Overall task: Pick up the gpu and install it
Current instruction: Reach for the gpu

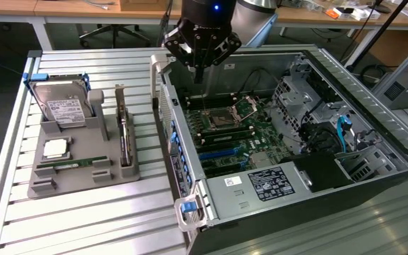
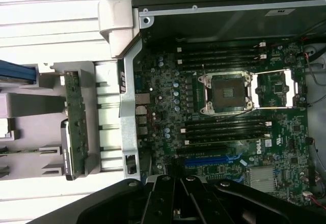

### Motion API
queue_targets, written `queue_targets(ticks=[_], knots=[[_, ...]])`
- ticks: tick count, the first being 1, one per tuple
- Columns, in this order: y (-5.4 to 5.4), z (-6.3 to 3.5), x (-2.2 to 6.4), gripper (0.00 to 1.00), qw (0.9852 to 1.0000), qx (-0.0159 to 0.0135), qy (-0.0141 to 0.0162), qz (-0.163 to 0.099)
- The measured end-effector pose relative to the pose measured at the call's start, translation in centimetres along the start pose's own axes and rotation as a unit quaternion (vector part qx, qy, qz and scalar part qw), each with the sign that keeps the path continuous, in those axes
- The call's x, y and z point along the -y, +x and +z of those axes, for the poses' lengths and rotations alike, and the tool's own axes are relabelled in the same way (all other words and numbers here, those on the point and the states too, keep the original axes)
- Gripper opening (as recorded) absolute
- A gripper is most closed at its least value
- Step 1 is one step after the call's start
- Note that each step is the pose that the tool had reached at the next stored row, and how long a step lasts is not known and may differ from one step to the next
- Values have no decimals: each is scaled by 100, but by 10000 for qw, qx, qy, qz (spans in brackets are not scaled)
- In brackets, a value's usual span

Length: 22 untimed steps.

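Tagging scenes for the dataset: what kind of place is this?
Probably a robotics lab or workshop set up for PC assembly: an open computer tower lies on a slatted metal workbench, a grey fixture tray holds loose parts beside it, and wooden desks stand behind.

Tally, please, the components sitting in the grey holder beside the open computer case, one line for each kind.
hard drive: 1
processor chip: 1
memory stick: 1
gpu: 1
Total: 4
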<state>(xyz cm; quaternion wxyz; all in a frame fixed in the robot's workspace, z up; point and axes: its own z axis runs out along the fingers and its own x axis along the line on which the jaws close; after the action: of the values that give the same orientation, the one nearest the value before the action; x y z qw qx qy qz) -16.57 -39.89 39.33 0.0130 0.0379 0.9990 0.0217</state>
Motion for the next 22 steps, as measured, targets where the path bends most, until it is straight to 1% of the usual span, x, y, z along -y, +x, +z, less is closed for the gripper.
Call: queue_targets(ticks=[9, 22], knots=[[25, -1, 2, 11, 10000, 0, 0, 0], [123, -3, 9, 11, 10000, 0, 0, 0]])
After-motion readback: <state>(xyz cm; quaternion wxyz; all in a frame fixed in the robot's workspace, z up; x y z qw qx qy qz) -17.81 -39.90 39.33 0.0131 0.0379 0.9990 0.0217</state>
